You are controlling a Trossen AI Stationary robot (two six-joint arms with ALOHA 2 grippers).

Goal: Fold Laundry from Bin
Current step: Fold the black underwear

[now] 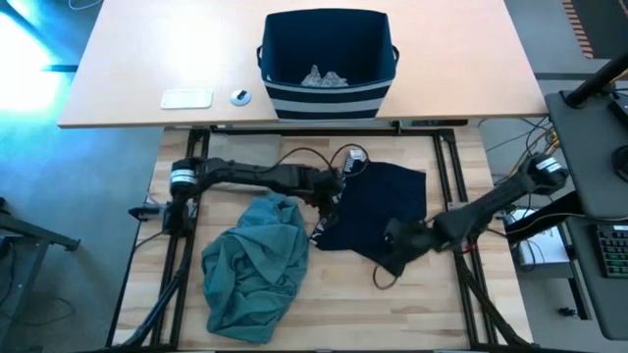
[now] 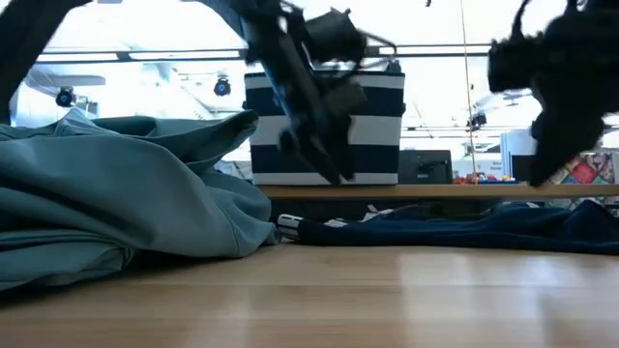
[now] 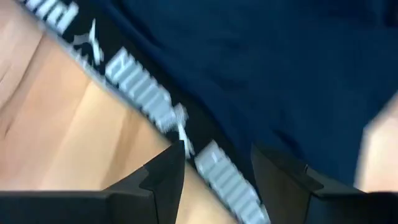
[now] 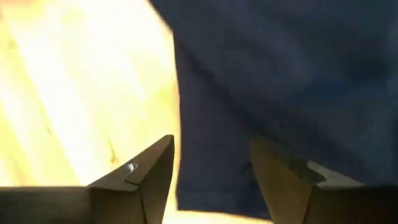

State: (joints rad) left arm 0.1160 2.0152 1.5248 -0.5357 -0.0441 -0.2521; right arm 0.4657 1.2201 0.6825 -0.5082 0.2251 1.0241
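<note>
left hand [image 3: 214,171] – parted over navy garment [image 1: 388,211] waistband; right hand [image 4: 211,168] – parted, empty

Two arms worked over the table, each with one gripper: left gripper [image 1: 329,193], right gripper [image 1: 397,235]. Two garments lay on the wooden table [image 1: 442,304]: one teal garment [image 1: 255,260] and one navy garment [image 1: 378,211]. One bin [image 1: 327,64] stood beyond, holding grey pieces [image 1: 324,77] of uncertain count. One white device [image 1: 186,97] and one small round object [image 1: 240,96] lay beside it.

Bin [image 1: 327,61] behind on far table, teal garment [image 1: 257,263] left of navy garment [image 1: 378,211]
</note>
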